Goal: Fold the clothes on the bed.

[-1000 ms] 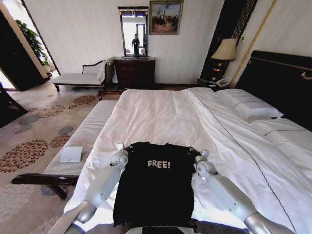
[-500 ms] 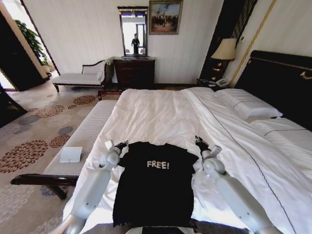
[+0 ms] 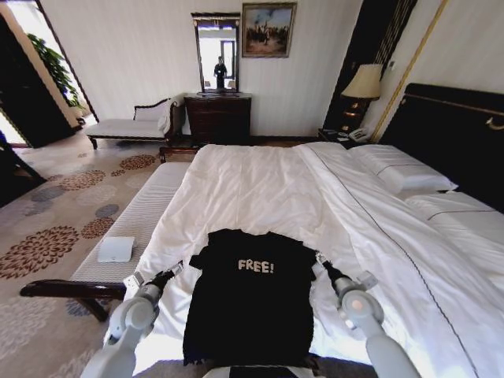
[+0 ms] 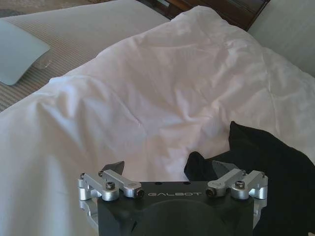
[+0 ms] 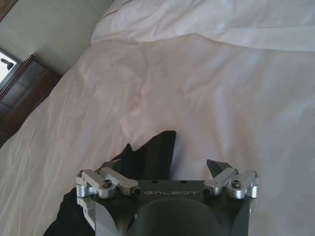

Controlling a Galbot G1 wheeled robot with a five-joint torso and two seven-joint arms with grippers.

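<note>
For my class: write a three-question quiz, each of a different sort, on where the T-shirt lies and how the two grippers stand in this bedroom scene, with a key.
1. True or false: the black T-shirt lies flat on the bed with its "FREE!" lettering facing up.
2. Multiple choice: the left gripper is (a) shut on a sleeve, (b) open beside the shirt's sleeve, (c) resting on the pillow.
3. Fill in: the right gripper stands ____, its fingers apart over the sleeve on its side.

Key: 1 true; 2 b; 3 open.
</note>
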